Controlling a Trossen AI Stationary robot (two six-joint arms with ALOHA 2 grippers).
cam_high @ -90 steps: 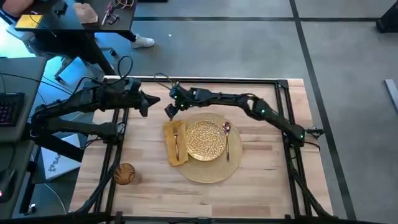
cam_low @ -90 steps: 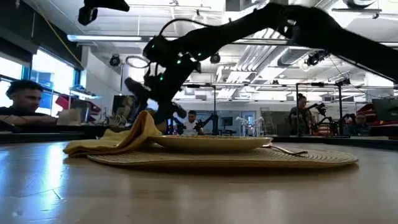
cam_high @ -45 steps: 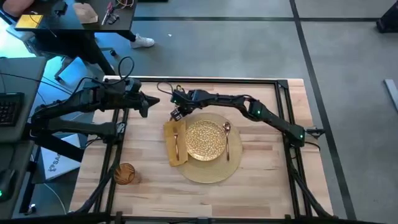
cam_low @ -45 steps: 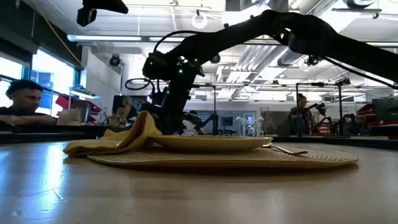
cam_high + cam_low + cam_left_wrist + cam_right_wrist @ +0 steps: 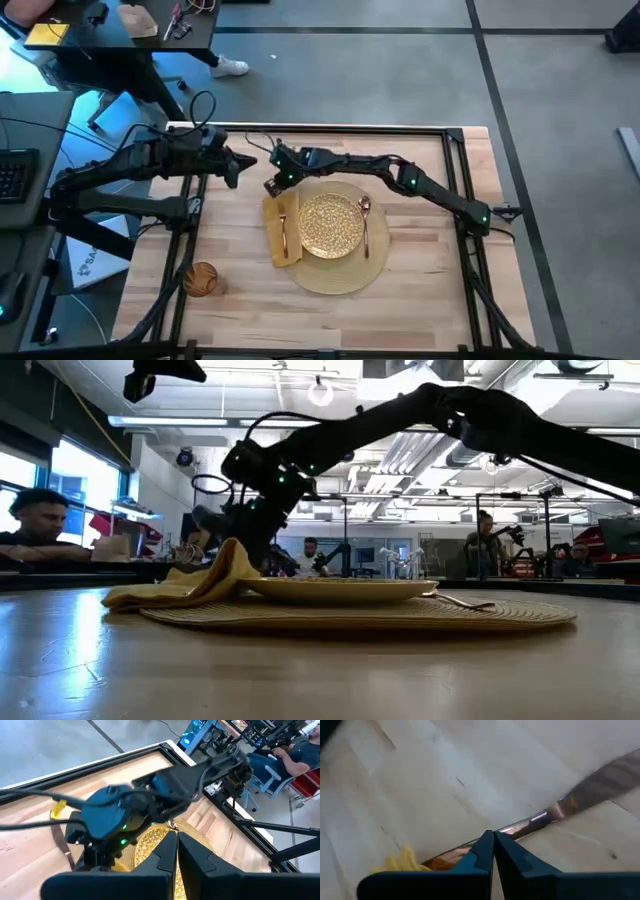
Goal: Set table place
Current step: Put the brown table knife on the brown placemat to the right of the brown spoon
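The round straw mat lies mid-table with the gold plate on it. On the mat's left lies the yellow napkin, folded into a rectangle, with a slim piece of cutlery on it. A spoon lies right of the plate. The amber tumbler stands near the table's near left. My right gripper hovers over the napkin's far end, shut on a metallic piece of cutlery. My left gripper waits shut at the far left. My right gripper pinches the slim metallic piece of cutlery between its two fingertips, which lie across it. One end runs toward the napkin, the broader end out the other side. It is held above the wooden tabletop; whether an end touches the napkin does not show.
The black rail frame edges the light-wood table. Bare wood lies to the right of the mat and near the front edge. A dark desk with a keyboard stands beyond the left edge. People sit in the room behind.
My right gripper has swung a little toward the table's right and back toward its left, turning as it went, staying over the napkin's far end. The mat, plate, napkin, spoon and tumbler have kept their places.
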